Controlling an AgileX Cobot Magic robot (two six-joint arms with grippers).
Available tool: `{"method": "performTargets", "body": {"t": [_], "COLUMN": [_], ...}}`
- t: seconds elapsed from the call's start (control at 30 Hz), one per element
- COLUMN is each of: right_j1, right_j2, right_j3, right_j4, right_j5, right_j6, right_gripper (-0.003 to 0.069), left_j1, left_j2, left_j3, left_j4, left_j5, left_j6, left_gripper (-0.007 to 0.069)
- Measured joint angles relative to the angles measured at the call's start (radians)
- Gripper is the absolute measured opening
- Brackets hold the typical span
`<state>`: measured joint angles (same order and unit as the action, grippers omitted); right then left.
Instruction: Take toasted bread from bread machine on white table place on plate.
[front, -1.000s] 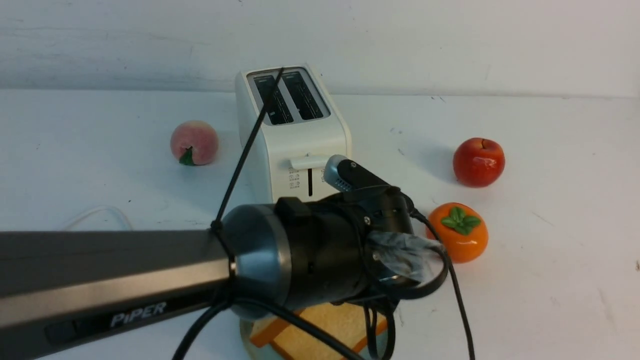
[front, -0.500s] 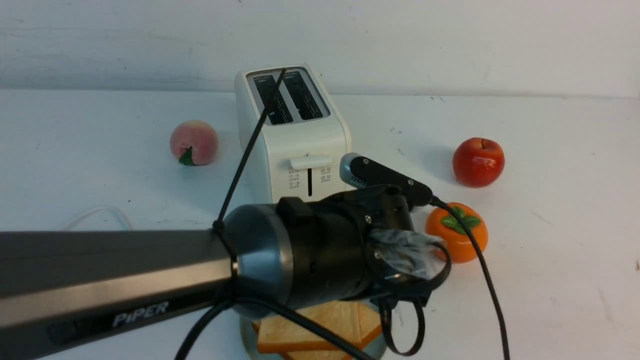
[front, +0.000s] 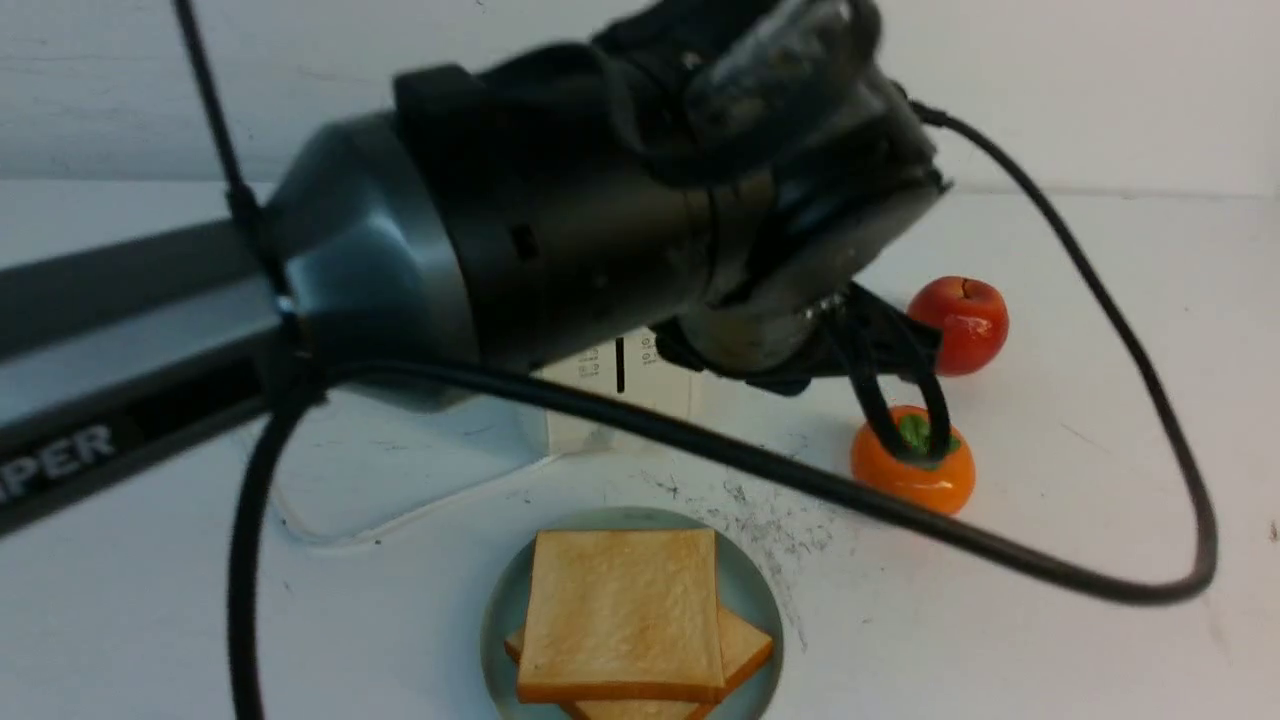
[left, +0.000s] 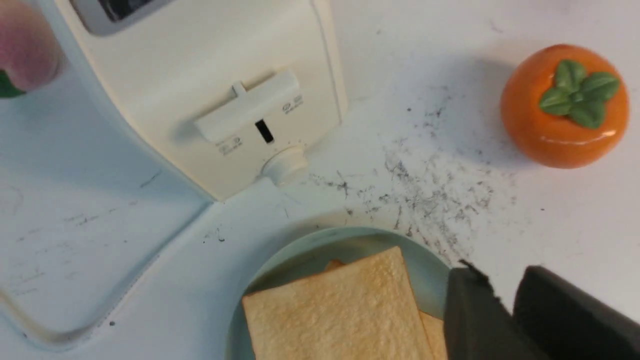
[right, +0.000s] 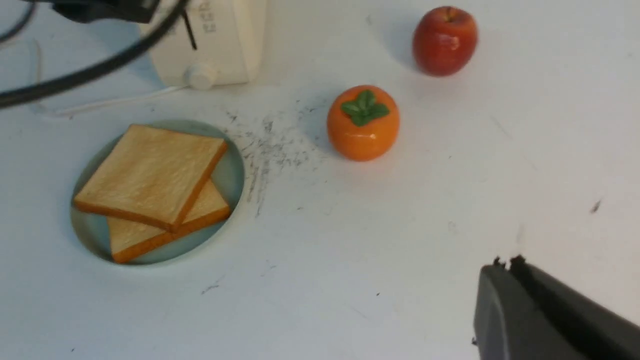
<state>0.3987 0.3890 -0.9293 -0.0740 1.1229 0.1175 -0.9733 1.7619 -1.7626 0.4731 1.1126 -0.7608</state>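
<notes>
Left pincer hangs above the edge of the plate. Its two dark fingers stand a narrow gap apart with nothing between them, and white table shows through the slit. Its arm is raised high and fills much of the front view, hiding most of the bread machine. Off to the right, the right pincer hovers over bare white table with its fingers pressed together, holding nothing.

Both slices of toasted bread lie on the plate. The top one sits flat and square, and the lower one is turned so that its corners poke out underneath. The plate sits just in front of the bread machine, beside a patch of black specks. An orange persimmon stands past the specks, with a red apple behind it. A peach peeks out by the bread machine's far side.
</notes>
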Motion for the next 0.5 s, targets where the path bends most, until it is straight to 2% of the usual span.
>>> {"method": "performTargets", "body": {"t": [0.03, 0.07, 0.37, 0.5], "right_j1": [0.000, 0.000, 0.000, 0.000], "right_j2": [-0.026, -0.049, -0.170, -0.170], "right_j3": [0.012, 0.031, 0.413, 0.491], "right_j4": [-0.010, -0.019, -0.027, -0.027], "right_j5": [-0.024, -0.055, -0.550, -0.647], "right_j6": [0.013, 0.025, 0.106, 0.109], "right_gripper": [-0.0017, -0.0018, -0.0016, -0.0015], "left_j1": [0.000, 0.000, 0.000, 0.000], "left_j2": [-0.003, -0.003, -0.003, -0.003], "left_j3": [-0.013, -0.018, -0.022, -0.022], "left_j4": [-0.017, -0.025, -0.079, -0.079], "left_j5": [0.003, 0.003, -0.004, -0.004], "left_j6": [0.032, 0.045, 0.097, 0.098], "left_gripper": [0.0001, -0.0015, -0.0014, -0.0014]}}
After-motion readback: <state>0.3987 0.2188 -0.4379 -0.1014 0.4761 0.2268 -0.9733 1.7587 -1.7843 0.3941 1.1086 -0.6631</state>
